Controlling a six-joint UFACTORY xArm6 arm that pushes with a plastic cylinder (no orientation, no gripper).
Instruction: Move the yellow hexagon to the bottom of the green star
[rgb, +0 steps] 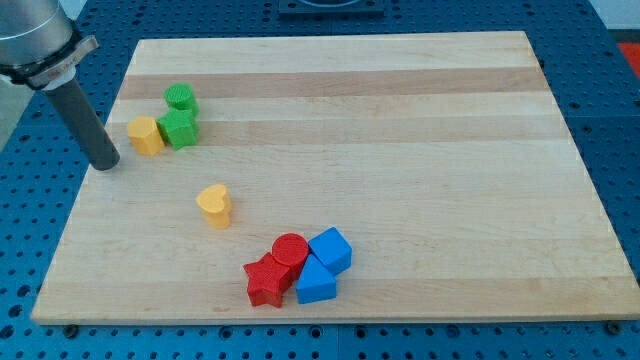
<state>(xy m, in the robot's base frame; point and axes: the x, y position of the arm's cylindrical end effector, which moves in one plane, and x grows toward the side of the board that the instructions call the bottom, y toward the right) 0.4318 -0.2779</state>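
Tip (104, 165) of the dark rod rests on the pale wooden board (400, 120) near its left edge, bare and touching no block, just to the view's left and slightly below the yellow hexagon block (146, 135). That small, squat, flat-topped yellow prism sits touching the left side of the green star block (180, 128), with a second green block (181, 97) just above. To judge from this, the hexagon needs pushing down and rightward around the star.
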